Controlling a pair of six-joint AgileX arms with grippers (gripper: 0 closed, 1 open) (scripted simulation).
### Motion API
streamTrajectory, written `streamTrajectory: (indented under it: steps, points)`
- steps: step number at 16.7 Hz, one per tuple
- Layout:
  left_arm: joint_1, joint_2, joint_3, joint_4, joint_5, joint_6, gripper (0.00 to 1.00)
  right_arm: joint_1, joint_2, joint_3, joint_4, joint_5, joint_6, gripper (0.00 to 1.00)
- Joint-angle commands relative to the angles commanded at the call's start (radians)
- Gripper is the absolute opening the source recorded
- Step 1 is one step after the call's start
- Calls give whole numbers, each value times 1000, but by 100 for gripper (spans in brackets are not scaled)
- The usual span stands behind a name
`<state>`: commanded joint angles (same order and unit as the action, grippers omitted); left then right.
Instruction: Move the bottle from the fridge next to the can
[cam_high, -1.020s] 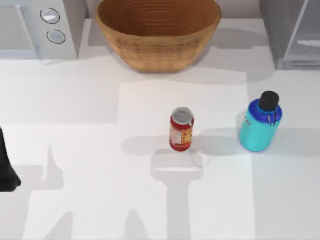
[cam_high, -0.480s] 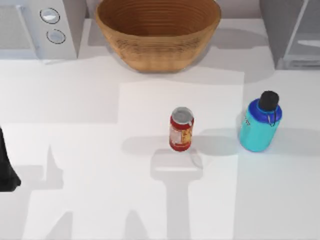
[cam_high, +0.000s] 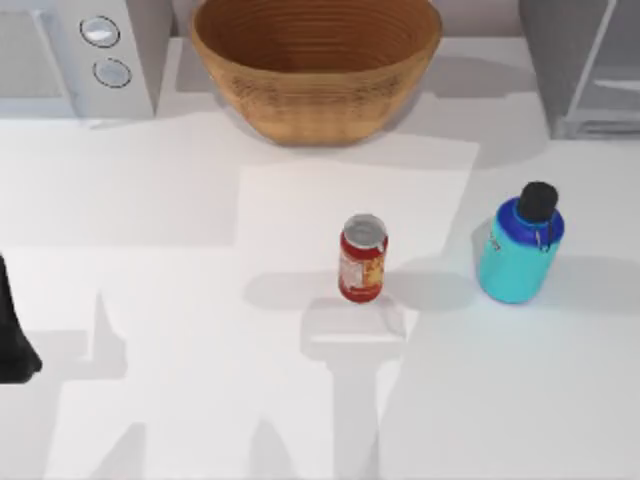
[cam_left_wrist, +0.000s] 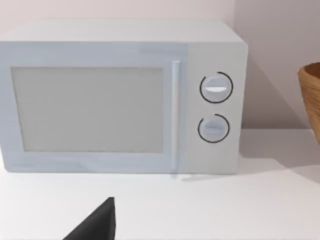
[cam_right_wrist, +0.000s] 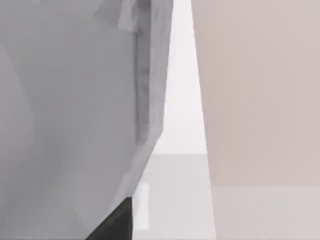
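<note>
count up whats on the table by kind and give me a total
Drink containers: 2, the turquoise bottle and the red can
Baskets: 1, the wicker basket
Appliances: 2, the white microwave and the grey fridge
Total: 5

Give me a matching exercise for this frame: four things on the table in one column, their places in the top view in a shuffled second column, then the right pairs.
Things:
1. bottle
2. can
3. wicker basket
4. white box with two knobs

Places:
A. rear left corner
B. rear middle
C. table centre
D. upright on the table, right of the can, a gap between them

Pairs: 1-D, 2-C, 3-B, 4-A
</note>
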<state>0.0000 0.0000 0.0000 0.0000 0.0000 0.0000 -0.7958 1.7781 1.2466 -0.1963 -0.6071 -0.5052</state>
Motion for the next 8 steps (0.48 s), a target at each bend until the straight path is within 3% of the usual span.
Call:
streamTrajectory:
  steps: [8]
  points:
    - [0,0,0,0,0,0,100,585,-84,-143,154,374,328,100]
